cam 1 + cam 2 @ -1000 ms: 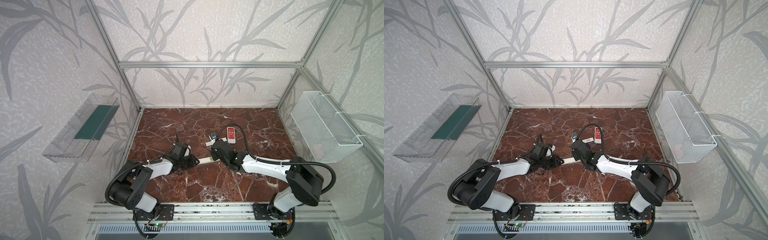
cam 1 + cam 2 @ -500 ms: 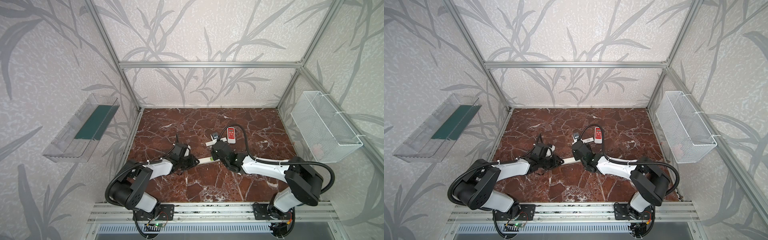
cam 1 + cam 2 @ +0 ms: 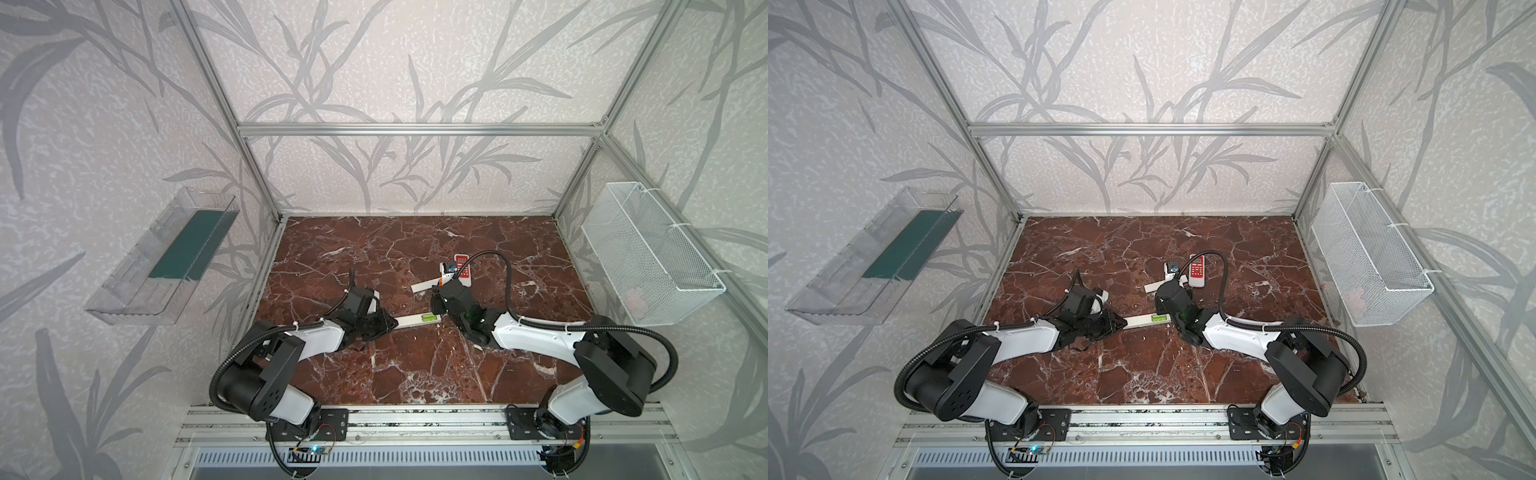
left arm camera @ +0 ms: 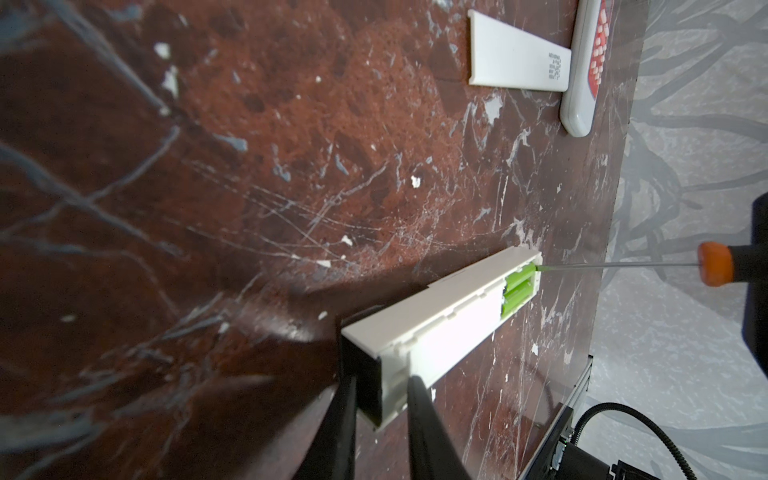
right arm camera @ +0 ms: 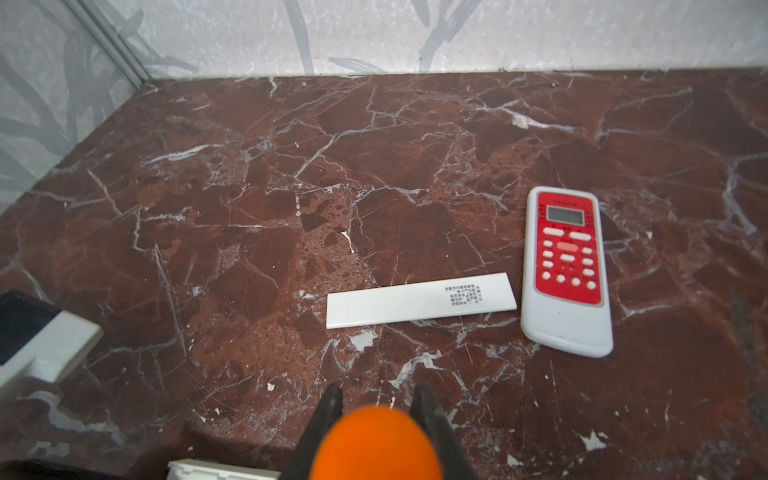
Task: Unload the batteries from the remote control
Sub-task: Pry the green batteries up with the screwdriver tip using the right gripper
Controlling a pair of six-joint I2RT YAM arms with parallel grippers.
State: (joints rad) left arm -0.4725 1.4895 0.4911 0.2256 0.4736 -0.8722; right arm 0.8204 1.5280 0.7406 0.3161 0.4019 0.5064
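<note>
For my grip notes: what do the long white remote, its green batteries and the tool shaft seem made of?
The long white remote: satin plastic, with moulded notches along its edge. The green batteries: glossy lime sleeve, probably film over metal. The tool shaft: thin, grey, reflective, likely steel.

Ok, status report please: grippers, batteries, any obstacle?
Left gripper closing on white remote. Right gripper shut on screwdriver, tip at batteries, not yet out. Cover off, aside; nothing blocking.
</note>
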